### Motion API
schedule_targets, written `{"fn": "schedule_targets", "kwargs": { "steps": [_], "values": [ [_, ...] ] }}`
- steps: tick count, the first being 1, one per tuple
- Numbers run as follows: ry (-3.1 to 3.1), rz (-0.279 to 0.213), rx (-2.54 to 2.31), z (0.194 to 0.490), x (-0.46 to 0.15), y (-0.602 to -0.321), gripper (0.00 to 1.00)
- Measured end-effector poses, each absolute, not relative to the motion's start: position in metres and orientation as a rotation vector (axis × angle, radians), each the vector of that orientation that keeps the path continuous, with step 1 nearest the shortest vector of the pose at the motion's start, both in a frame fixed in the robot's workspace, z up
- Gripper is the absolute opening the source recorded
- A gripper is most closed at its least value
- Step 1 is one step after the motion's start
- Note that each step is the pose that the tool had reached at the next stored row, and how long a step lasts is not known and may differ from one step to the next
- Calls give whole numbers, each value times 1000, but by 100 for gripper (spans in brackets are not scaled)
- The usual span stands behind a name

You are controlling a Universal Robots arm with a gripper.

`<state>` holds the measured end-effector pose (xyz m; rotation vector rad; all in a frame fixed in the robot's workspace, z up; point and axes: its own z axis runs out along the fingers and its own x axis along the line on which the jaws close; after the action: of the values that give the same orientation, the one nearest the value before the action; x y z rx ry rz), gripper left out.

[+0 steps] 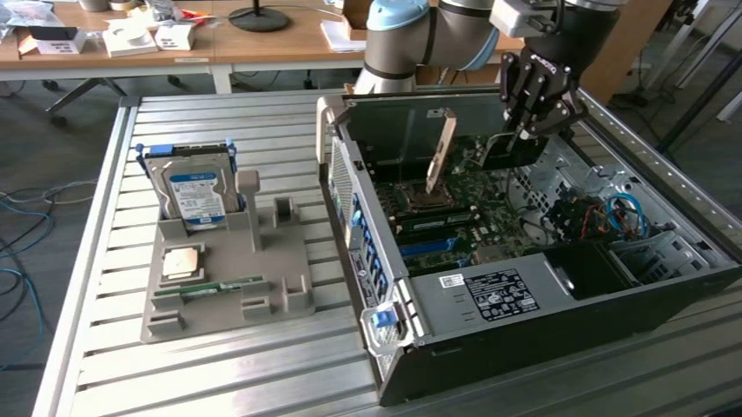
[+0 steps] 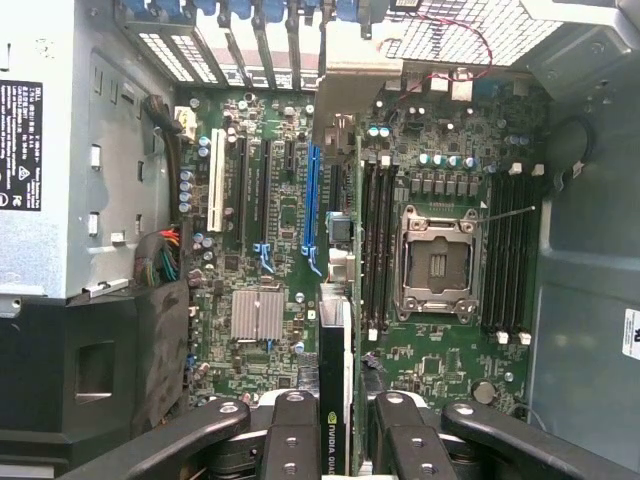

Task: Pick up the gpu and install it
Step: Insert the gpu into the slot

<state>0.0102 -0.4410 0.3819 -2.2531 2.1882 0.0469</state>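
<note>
bench [image 1: 232, 373]: made of metal slats; everything we name here stands on it.
hard drive [image 1: 197, 195]: at the exterior view's left, upright at the back of a grey holder [image 1: 284, 287], its blue-white label turned to us.
processor chip [image 1: 182, 262]: lies flat on the holder, in front of the hard drive.
memory stick [image 1: 208, 287]: green, lies flat in a groove just in front of the processor chip.
computer case [image 1: 464, 369]: lies on its side beside the holder, open upward, so we look down on the motherboard [image 1: 464, 230].
gpu [image 1: 501, 155]: inside the computer case, over the far part of the motherboard, standing on its long edge. Its tan bracket [image 1: 440, 156] is at the end nearer the exterior view's left. In the wrist view the gpu [image 2: 335, 370] shows edge-on between the blue slot [image 2: 311, 200] and the processor socket [image 2: 437, 262]. We cannot tell whether its lower edge touches the motherboard.
end effector [image 1: 527, 126]: reaches down into the computer case and holds the gpu by its upper edge, with fingers [image 2: 295, 440] on both sides of the card.
</note>
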Motion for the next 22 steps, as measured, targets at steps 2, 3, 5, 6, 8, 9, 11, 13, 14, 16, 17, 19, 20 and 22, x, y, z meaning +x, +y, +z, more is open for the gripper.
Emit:
{"fn": "schedule_targets", "kwargs": {
  "steps": [2, 3, 5, 6, 8, 9, 11, 13, 14, 16, 17, 19, 20, 22],
  "values": [
    [2188, 47, -2253, 381, 10, -441, 26],
    [2188, 47, -2253, 380, 10, -441, 26],
    [2188, 47, -2253, 378, 10, -441, 26],
    [2188, 47, -2253, 377, 10, -441, 26],
    [2188, 47, -2253, 374, 10, -441, 26],
    [2188, 47, -2253, 373, 10, -441, 26],
    [2188, 47, -2253, 369, 10, -441, 26],
    [2188, 48, -2253, 366, 10, -441, 26],
    [2188, 48, -2253, 365, 10, -441, 26],
    [2188, 47, -2253, 365, 10, -441, 26],
    [2188, 48, -2253, 365, 10, -441, 26],
    [2188, 48, -2253, 365, 10, -441, 26],
    [2188, 47, -2253, 365, 10, -441, 26],
    [2188, 48, -2253, 365, 7, -441, 26]
  ]
}}
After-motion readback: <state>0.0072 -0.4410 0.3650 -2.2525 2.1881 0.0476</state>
